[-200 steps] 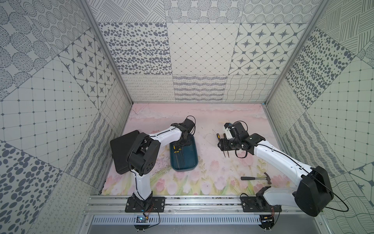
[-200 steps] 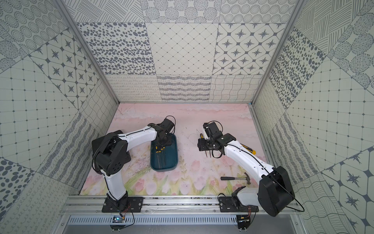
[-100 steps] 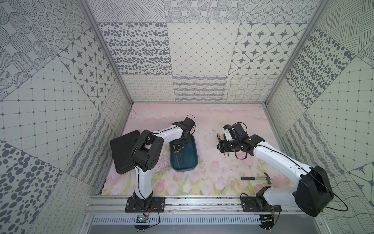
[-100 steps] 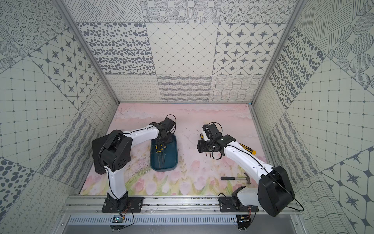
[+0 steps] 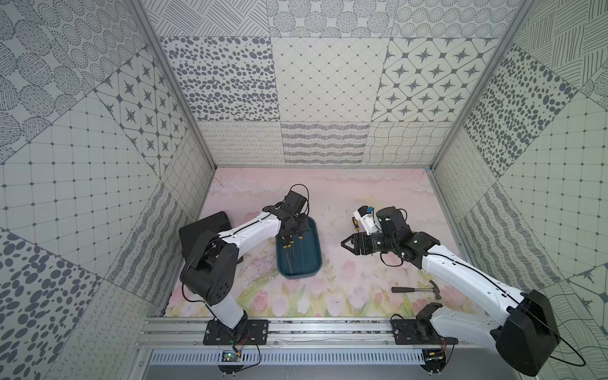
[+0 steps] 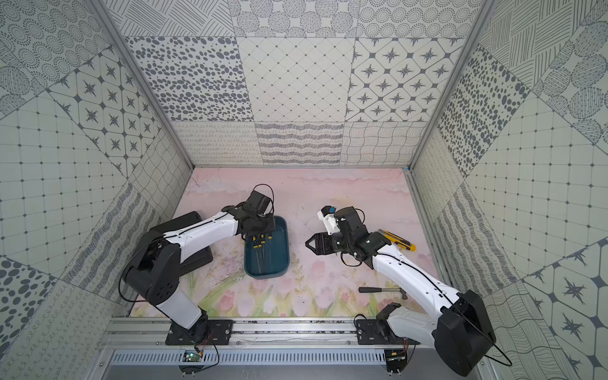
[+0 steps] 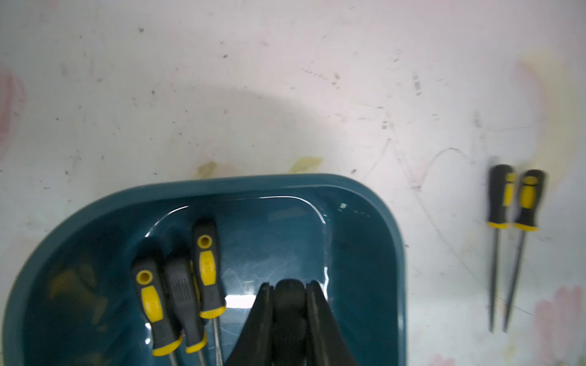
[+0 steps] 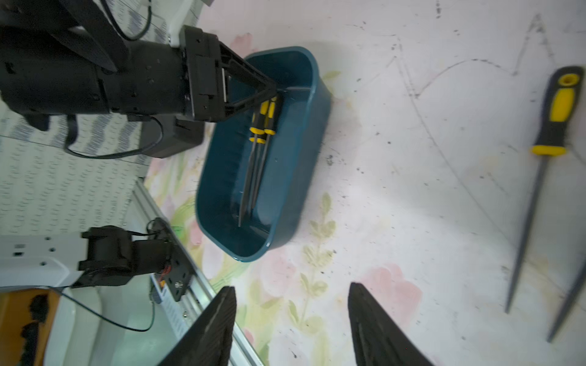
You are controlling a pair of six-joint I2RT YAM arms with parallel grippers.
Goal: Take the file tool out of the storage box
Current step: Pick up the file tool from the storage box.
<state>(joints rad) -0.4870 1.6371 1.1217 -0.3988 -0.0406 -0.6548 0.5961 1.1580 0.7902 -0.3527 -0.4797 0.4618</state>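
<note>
Floral table mat (image 5: 329,197): spreads under everything. Flat black case (image 5: 204,227): lies at the left edge, partly under the left arm. Storage box (image 5: 309,263): sits just left of centre, lidless. Left gripper (image 5: 291,233): dips into the box's far end, fingers (image 7: 317,310) pinched tight on the black handle of a file tool (image 7: 290,304), shaft hidden. Right gripper (image 8: 291,286): hovers over bare mat right of the box, fingers spread, holding nothing. Hammer (image 5: 414,289): rests near the right arm's base. Three files (image 7: 177,285): lie inside the box, just beside the gripped one. Two files (image 7: 528,202): lie side by side on the mat, well apart from the box.
</note>
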